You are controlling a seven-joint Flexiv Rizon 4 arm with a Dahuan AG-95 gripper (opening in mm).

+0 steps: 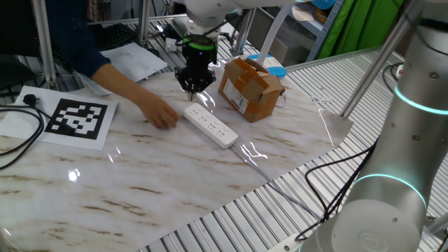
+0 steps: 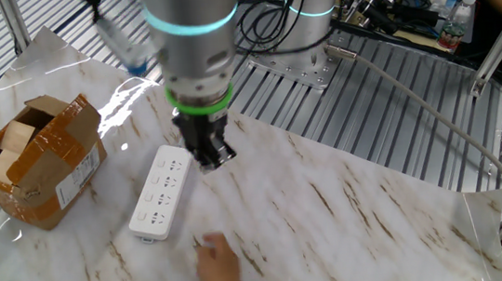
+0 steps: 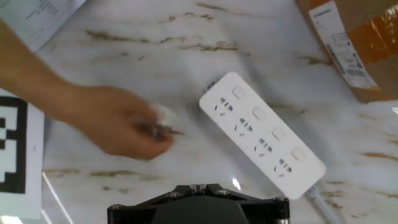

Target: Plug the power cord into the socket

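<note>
My pincer [image 1: 195,89]: fully closed, holding nothing, pointing straight down and hanging above the tabletop just over the near end of the power strip. In the hand view only its dark housing shows at the bottom edge.
Tabletop [image 1: 161,182]: pale marble pattern with brown streaks; everything below lies on it.
Socket [image 3: 261,134]: a long white power strip lying flat and diagonal, its outlets facing up in a row with a switch beside each. All the outlets I can see are empty. A thin pale cable [image 3: 323,198] leaves its near end.
Person's hand [image 3: 118,127]: reaches in from the side, resting low on the tabletop just beside the strip but apart from it. It is motion-blurred.
Power cord [image 3: 163,115]: a small white roundish piece with dark marks, pinched in that hand's fingers, near the strip's end and not in any outlet. Blur hides its finer shape.
Cardboard box [image 1: 250,88]: brown, taped, flaps partly open, with a white label on its side; it stands beyond the strip, close to it without touching.
Marker sheet [image 1: 78,120]: white paper with a black square pattern, lying flat off to the side past the hand.
Black cable [image 1: 17,143]: curls along the tabletop edge by the marker sheet, ending in a black plug [image 1: 30,100].
Second arm [image 1: 409,140]: grey, with a glowing ring, standing at the tabletop's side, well apart from the strip.
</note>
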